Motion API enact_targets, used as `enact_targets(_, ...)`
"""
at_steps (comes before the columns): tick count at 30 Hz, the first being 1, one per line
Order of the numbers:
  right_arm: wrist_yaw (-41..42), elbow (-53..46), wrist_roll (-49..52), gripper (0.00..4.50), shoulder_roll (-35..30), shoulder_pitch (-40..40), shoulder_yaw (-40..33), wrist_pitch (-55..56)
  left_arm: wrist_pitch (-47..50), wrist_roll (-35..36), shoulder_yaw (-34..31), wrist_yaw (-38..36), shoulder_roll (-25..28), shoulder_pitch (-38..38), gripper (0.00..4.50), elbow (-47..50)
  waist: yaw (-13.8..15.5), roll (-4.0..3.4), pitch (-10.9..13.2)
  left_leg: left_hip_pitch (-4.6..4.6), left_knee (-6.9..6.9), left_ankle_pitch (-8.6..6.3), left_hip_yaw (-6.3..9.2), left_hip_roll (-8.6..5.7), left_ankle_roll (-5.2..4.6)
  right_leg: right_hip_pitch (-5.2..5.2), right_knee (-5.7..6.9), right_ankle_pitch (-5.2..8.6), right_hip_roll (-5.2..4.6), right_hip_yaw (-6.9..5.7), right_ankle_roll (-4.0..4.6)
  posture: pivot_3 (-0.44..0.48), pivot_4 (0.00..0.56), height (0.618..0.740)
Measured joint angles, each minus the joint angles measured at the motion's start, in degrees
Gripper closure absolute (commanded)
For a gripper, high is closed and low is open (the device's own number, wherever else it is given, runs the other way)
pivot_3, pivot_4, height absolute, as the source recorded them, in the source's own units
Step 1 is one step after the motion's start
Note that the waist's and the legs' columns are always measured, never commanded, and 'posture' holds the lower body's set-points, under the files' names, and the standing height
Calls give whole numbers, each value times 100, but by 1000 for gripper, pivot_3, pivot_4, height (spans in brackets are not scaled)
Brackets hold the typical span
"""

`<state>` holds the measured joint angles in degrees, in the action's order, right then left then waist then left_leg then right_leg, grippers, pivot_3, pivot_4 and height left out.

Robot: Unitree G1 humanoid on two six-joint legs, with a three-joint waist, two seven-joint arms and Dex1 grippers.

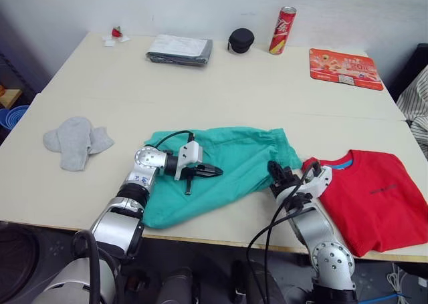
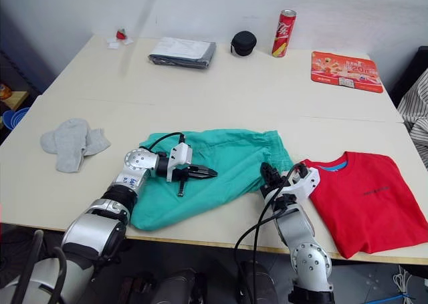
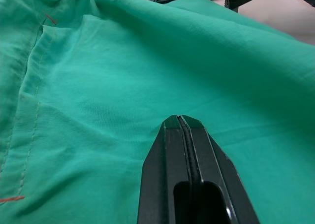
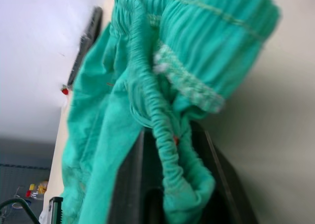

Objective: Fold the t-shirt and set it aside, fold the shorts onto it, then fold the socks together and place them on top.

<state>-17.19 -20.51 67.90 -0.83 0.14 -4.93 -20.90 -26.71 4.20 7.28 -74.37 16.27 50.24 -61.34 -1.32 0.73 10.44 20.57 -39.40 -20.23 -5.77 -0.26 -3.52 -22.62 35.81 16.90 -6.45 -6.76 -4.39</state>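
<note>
Table (image 1: 221, 90): shorts (image 1: 227, 164) waistband inside right hand (image 1: 277, 174).

A pale desk (image 1: 221, 97) carries, along its far edge, a folded grey packet (image 1: 179, 49), a round black case (image 1: 241, 40), an upright red can (image 1: 282, 30), and a flat red-orange mat (image 1: 345, 68). Something small and red, possibly a toy (image 1: 116, 32), sits at the far left corner.

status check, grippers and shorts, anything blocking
Left gripper shut, empty, over the shorts. Right gripper shut on the shorts' waistband. T-shirt folded at the robot's right, socks left. Nothing in the way.
</note>
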Motion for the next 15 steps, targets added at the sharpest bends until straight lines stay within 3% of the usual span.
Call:
enact_targets(8, 864, -297, -1631, 4484, -134, 669, -260, 906, 466, 40, -236, 498, 209, -345, 4500, 680, 123, -9, -1, 33, 11, -2, 15, -9, -3, -21, -16, -2, 0, 0, -5, 0, 150, 740)
enact_targets(15, 985, -1479, -2583, 4484, -752, 733, -674, 1159, 1354, 98, -291, 1019, 258, -894, 4500, 1856, 124, -17, -2, 63, 11, 10, 16, -10, 3, -51, -15, -4, 2, -7, -8, 0, 150, 740)
